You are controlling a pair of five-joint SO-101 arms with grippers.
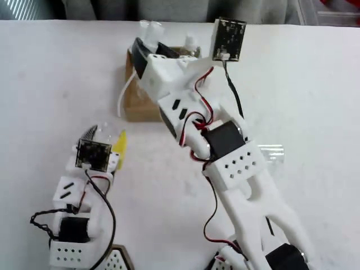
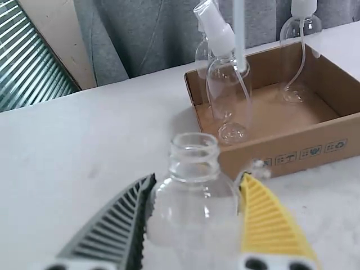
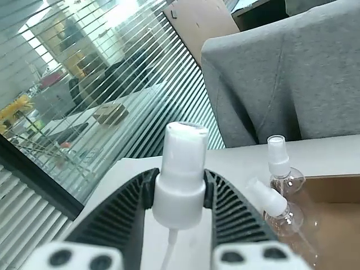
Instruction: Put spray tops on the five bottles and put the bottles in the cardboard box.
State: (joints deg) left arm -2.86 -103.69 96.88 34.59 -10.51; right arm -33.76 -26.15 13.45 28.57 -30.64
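Where the left hand [image 2: 198, 183] grips, 1 uncapped bottle [image 2: 194, 211] stands.

Bright daylight through window blinds [image 3: 84, 95], glare across the table [image 1: 50, 79], faint soft shadows.

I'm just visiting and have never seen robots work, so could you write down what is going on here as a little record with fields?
Left: left hand clamps a bottle with an open neck and no top
Right: right hand clamps a spray top, its tube hanging down
Box: cardboard box on the table, holding at least two capped bottles
Likely next: probably fitting that top onto the held bottle
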